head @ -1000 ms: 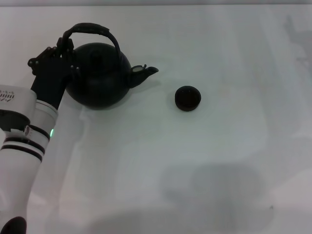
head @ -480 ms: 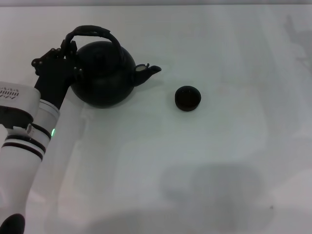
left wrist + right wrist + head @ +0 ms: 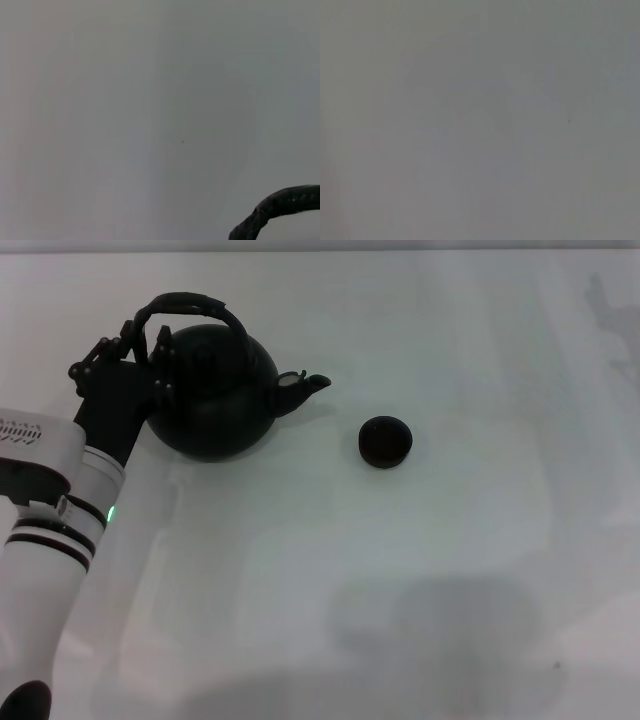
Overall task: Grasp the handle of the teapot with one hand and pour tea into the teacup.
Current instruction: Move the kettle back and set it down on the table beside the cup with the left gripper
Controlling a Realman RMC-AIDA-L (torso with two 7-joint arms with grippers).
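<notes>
Teapot (image 3: 212, 395) upper left of frame, teacup (image 3: 385, 441) right of its spout — pot judged heavy, rigid; left gripper (image 3: 140, 345) at the handle (image 3: 190, 308), opening — let go of the handle.

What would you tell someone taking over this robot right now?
Left gripper: at the left end of the teapot's handle; it is opening.
Right gripper: not in view.
Teapot: upright on the table, spout pointing toward the teacup, which stands apart on its right.
Done: the reach to the handle.
Left: finish opening, back away from the handle.
</notes>
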